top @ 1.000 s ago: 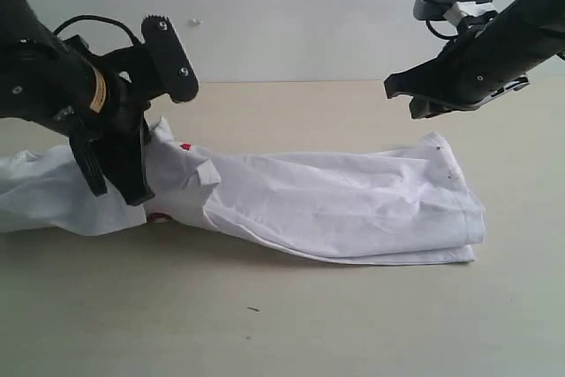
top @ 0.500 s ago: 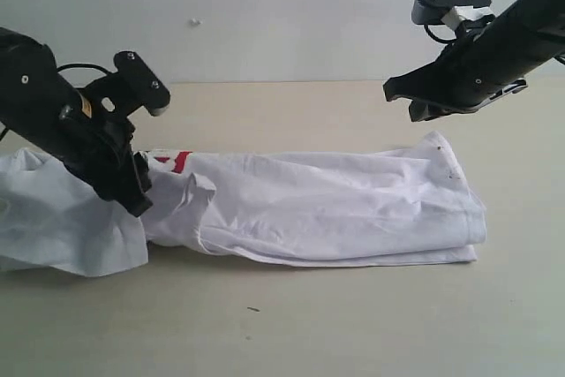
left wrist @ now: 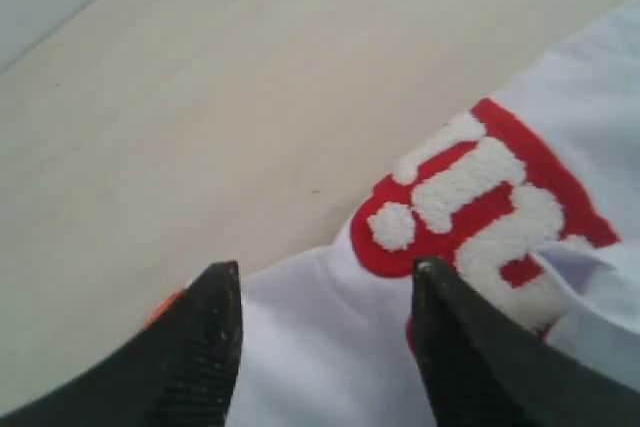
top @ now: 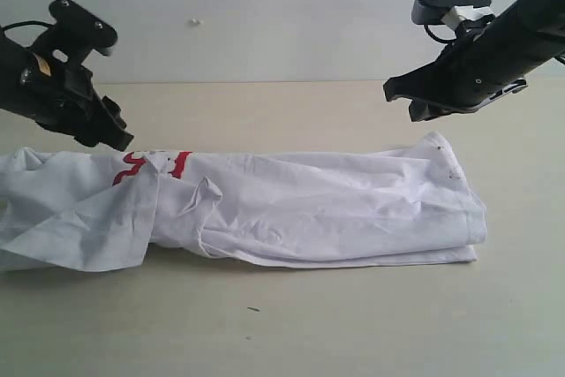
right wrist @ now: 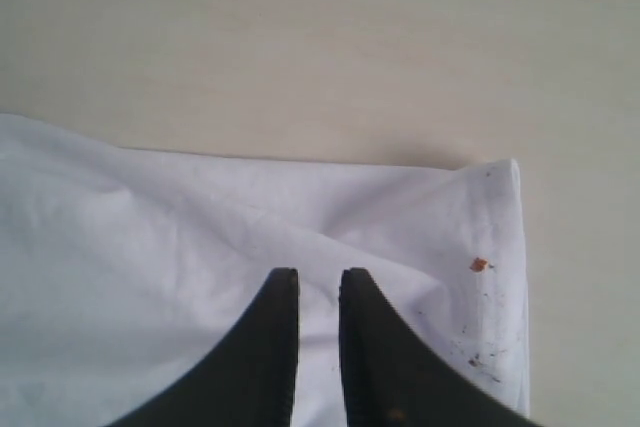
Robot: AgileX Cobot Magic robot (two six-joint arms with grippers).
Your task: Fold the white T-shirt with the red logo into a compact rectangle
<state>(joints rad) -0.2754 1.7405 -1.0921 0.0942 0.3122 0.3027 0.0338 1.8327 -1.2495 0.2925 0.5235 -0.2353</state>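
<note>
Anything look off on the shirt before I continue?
Yes. On the exterior view's left, the white T-shirt lies rumpled, a loose flap partly covering the red logo. Small dark and orange specks dot the hem at its other end.

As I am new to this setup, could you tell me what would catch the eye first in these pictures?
A long white T-shirt lies folded lengthwise across the tan table, neat at the right end and rumpled at the left. A red logo peeks out near that left end, close to the left arm's open jaws, while the right arm hovers over the right end with jaws nearly shut.
</note>
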